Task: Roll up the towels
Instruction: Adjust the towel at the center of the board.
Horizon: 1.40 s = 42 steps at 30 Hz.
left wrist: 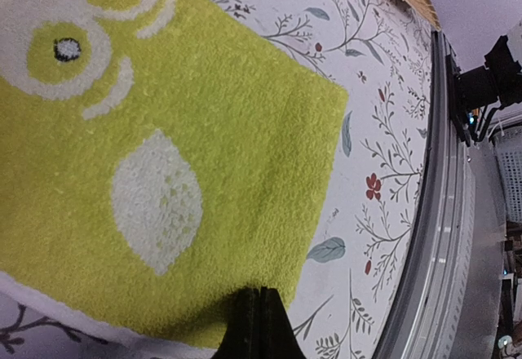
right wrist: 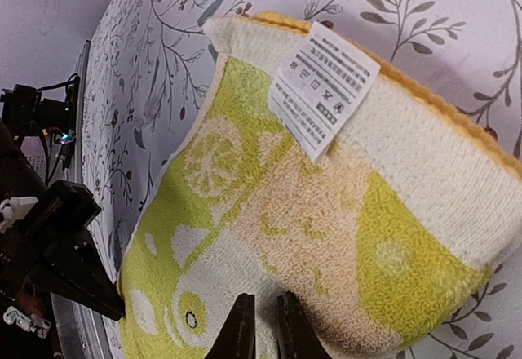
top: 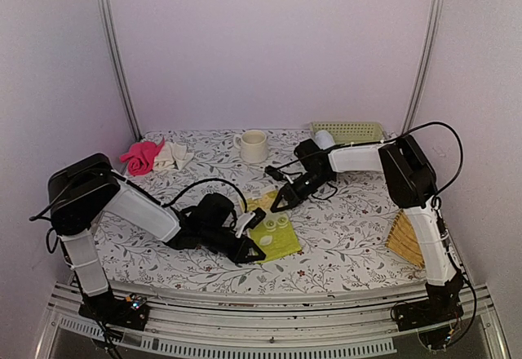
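Note:
The yellow-green and cream patterned towel (top: pixel 275 234) lies mid-table, with its far end unfolded. My right gripper (top: pixel 281 205) is at that far end. In the right wrist view its jaws (right wrist: pixel 263 326) stand nearly closed on the raised cloth (right wrist: pixel 326 212), whose patterned top side and white label (right wrist: pixel 322 86) face up. My left gripper (top: pixel 254 253) is at the towel's near edge. In the left wrist view its jaws (left wrist: pixel 259 310) are shut, tips resting on the towel's edge (left wrist: pixel 188 147). A pale roll (top: pixel 325 139) by the basket may be the blue towel; I cannot tell.
A cream mug (top: pixel 254 145) stands at the back. A green basket (top: pixel 348 131) is at the back right. Pink cloth (top: pixel 142 157) and white cloth (top: pixel 174 155) lie at the back left. The woven bamboo tray (top: pixel 405 238) lies at the right edge. The table's front rail (left wrist: pixel 444 237) is close.

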### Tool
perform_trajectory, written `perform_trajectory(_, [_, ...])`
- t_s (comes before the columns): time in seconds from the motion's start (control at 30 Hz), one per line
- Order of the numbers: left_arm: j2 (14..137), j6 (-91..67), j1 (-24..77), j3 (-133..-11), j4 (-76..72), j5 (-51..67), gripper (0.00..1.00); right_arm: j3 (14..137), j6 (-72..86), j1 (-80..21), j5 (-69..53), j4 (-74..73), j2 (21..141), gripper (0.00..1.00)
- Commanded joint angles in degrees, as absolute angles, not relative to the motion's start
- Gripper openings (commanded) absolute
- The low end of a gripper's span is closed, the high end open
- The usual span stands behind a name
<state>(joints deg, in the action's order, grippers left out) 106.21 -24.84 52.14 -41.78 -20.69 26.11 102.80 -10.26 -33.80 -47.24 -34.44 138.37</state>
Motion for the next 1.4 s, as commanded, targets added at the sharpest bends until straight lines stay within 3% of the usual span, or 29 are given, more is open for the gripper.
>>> perform_trajectory(0.0, [109.19,-21.39,53.28,-43.17,-14.65,23.88,0.00,94.77,-6.06,-31.38,-33.35,-34.57,136.68,0.13])
perform_trajectory(0.17, [110.34,-17.78,53.31,-47.22,-10.42,23.01,0.00,88.18,-6.07,-30.42,-27.33,-34.03,131.00,0.11])
perform_trajectory(0.47, [115.53,-15.70,53.41,-53.04,-7.59,26.32,0.00,83.97,-8.57,-29.85,-26.86,-34.42,129.42,0.12])
perform_trajectory(0.7, [114.74,-15.78,53.80,-53.82,-7.26,25.93,0.00,84.39,-11.47,-29.75,-31.54,-33.98,127.52,0.18])
perform_trajectory(1.0, [107.93,-14.02,54.45,-59.32,-1.33,25.93,0.00,80.74,-16.63,-29.63,-33.52,-31.68,113.35,0.30])
perform_trajectory(1.27, [98.81,-8.04,54.41,-63.45,6.74,20.16,0.19,73.00,-23.33,-29.62,-35.36,-32.01,98.06,0.35])
perform_trajectory(1.37, [95.47,-4.44,54.61,-61.40,7.62,16.81,0.21,69.14,-27.59,-29.62,-35.94,-32.42,92.53,0.36])
